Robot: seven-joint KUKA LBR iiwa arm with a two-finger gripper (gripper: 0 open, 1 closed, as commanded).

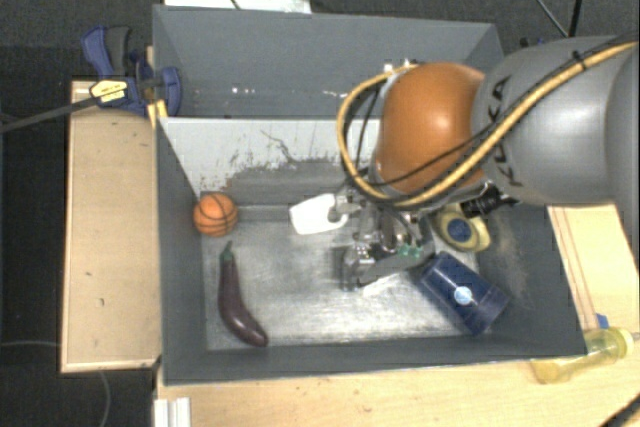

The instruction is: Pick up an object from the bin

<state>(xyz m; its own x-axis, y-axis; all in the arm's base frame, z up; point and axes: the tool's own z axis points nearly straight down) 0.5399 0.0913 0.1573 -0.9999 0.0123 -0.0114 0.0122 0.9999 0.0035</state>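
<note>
Gripper (362, 267), spread impossible to tell, hangs low just left of the blue bottle (460, 291), seemingly at the approach step; a grasp next calls for centring on that bottle or on the white piece (315, 215) farther left.

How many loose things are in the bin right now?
5: an orange ball at the left wall, a purple eggplant nearer the camera, a white piece in the middle, a yellow tape roll and a blue bottle on the right. The arm may hide more.
</note>
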